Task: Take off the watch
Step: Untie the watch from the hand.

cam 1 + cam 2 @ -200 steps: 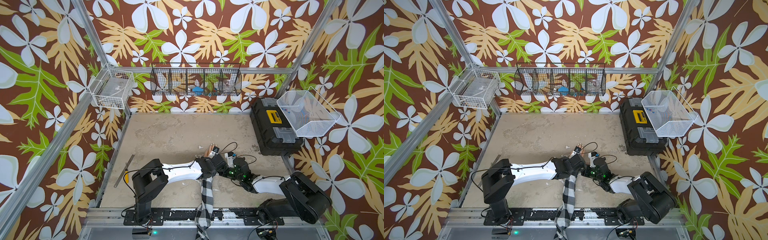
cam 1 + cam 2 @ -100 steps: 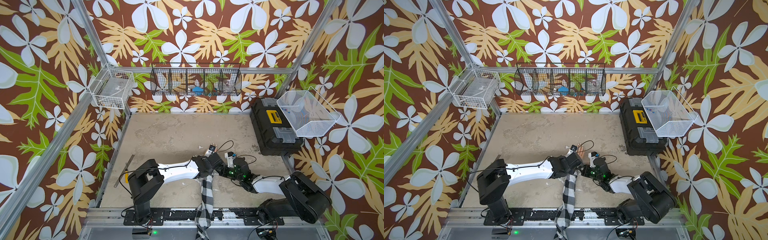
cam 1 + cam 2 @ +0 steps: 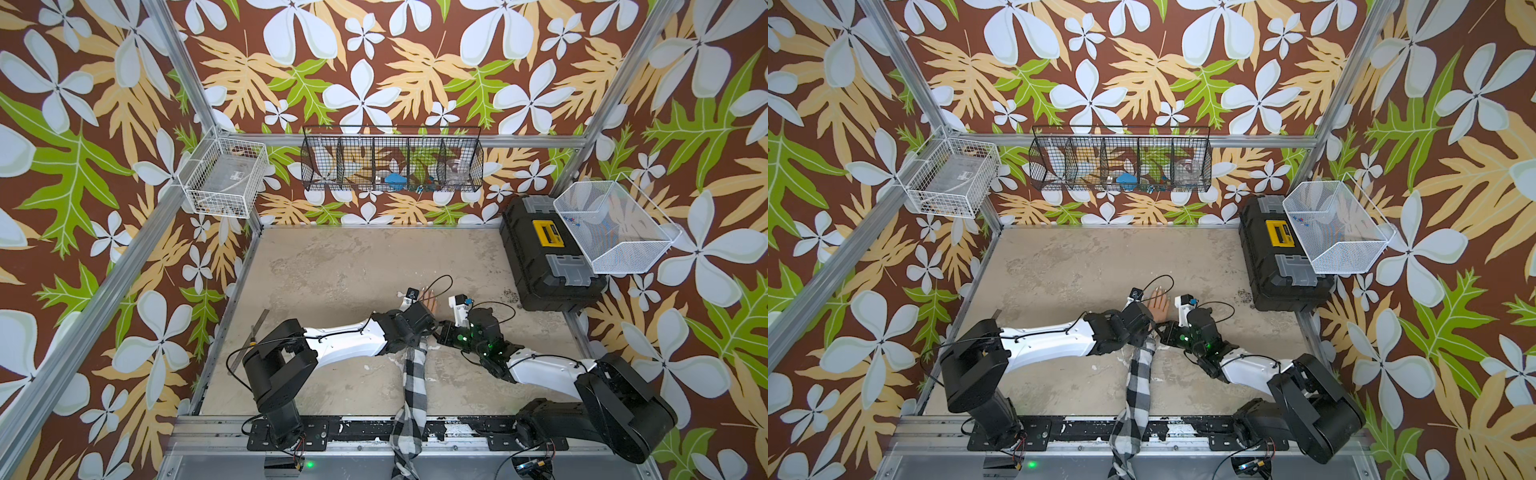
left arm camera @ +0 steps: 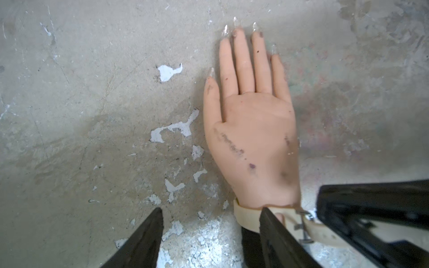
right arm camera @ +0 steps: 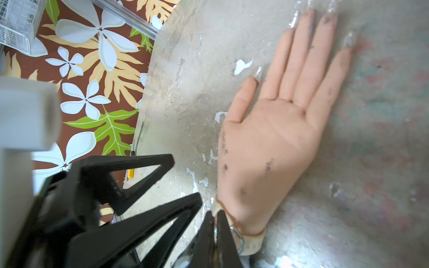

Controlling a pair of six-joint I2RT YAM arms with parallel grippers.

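Plainly the watch (image 4: 247,217) sits on the wrist of the mannequin hand (image 4: 253,130), its pale beige strap wrapped round where the hand ends; a small metal buckle shows on the strap in the left wrist view, and the loose tail runs from it away from the wrist and under the right hand (image 5: 216,213); the watch's face I cannot make out in any view. The right hand's jaws are pressed together at the wrist's edge, pinching the strap between them; the left hand (image 4: 211,210) stands about half spread and holds nothing, one finger (image 4: 271,229) lying across the strap on top of the wrist, the other over bare counter (image 4: 81,92) on the thumb side.

The mannequin hand lies flat on the counter, fingers straight and close together, pointing toward the back wall; a black-and-white checked sleeve (image 3: 415,374) covers its forearm and hangs over the counter's front edge; in both top views the two arms meet above the wrist from either side.

Farther out, a metal ruler (image 3: 258,326) lies along the counter's left edge; a black toolbox (image 3: 544,257) with a yellow label sits at the right rear, a white mesh basket (image 3: 611,226) just beside it; a black wire basket (image 3: 390,162) hangs on the back wall.
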